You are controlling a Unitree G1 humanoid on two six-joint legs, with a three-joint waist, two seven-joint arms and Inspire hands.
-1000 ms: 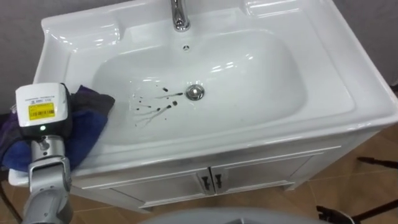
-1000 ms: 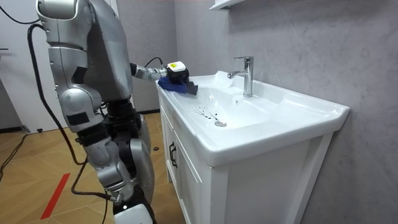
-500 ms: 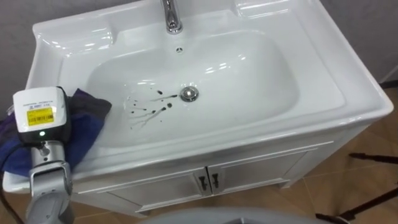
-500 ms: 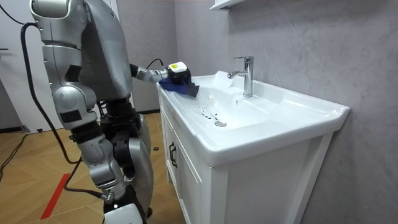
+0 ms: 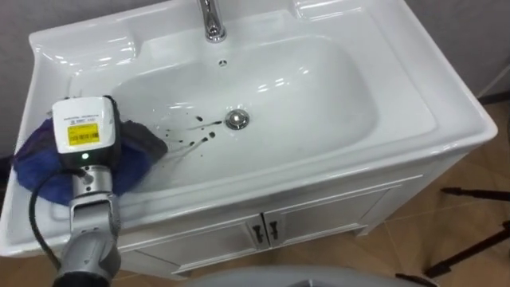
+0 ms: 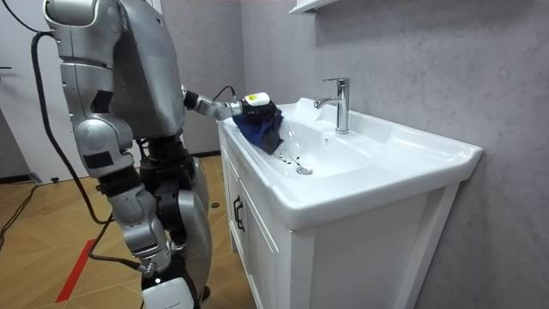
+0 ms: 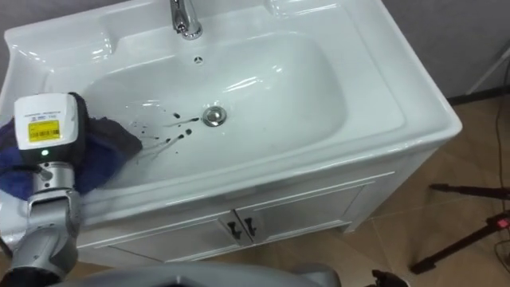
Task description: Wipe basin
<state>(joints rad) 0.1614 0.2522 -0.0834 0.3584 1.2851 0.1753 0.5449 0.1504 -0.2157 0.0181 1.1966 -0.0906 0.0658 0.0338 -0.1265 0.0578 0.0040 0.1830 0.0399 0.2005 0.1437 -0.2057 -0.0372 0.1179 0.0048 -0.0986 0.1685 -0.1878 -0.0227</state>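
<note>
Basin point(image 5: 343, 108): smooth glossy white glaze with strong highlights. Drain point(image 5: 237, 119) ring and faucet point(image 5: 209, 20) are polished shiny metal. Cloth point(image 5: 36, 155): blue fabric, matt, soft, crumpled. Cabinet point(image 5: 335, 219) fronts smooth white, wall point(image 6: 429, 60) rough grey plaster, floor point(image 6: 51, 232) wood-grain.

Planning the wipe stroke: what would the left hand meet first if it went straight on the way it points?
Likely the white ceramic basin's back-left rim, past the blue cloth under the left hand; the dark stains lie to its right.
</note>
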